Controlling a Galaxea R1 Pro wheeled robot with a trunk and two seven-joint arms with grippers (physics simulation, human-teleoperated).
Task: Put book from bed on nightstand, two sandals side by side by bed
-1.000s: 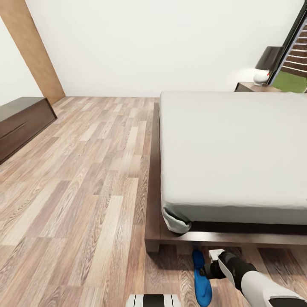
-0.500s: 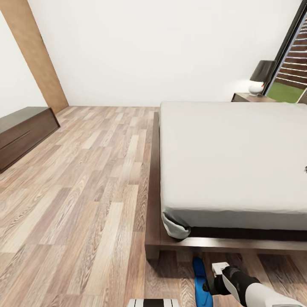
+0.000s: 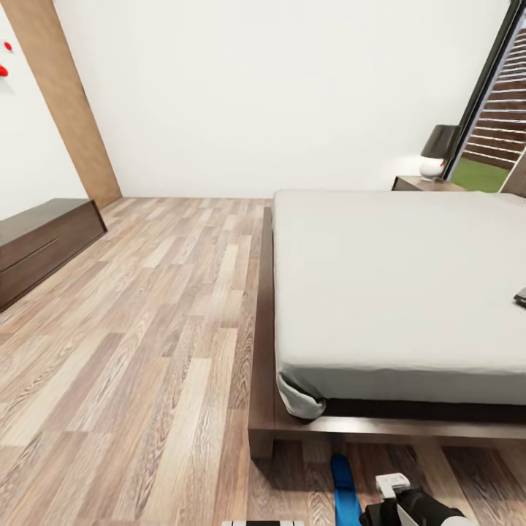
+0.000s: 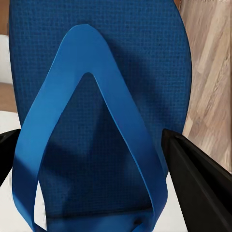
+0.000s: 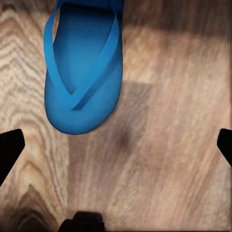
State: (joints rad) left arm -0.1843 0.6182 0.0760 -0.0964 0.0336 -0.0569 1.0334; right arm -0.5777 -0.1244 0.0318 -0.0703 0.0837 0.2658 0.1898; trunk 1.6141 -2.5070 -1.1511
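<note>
Holding one blue sandal (image 4: 96, 121) between its fingers, the left gripper (image 4: 101, 159) has its dark fingertips at either side of the sole, and since the sandal hangs there above the wood floor (image 3: 131, 329), I'd say it's clamped on it, probably carrying it over to pair it up. The right gripper (image 5: 116, 145) is spread wide apart over bare floor, nothing between the tips, with the other sandal (image 5: 82, 72) lying flat just past them. My guess is it was set down there on purpose, since the spot sits right by the bed (image 3: 394, 285).

In the head view that floor sandal is at 6 o'clock, just off the foot corner of the frame, with the right wrist beside it.

The book (image 3: 521, 296) is only a dark sliver at 3 o'clock on the mattress, so that bit isn't done yet. The nightstand (image 3: 424, 183) with a lamp (image 3: 437, 150) sits around 2 o'clock, and a longer dark cabinet (image 3: 44, 245) at 9 o'clock.
</note>
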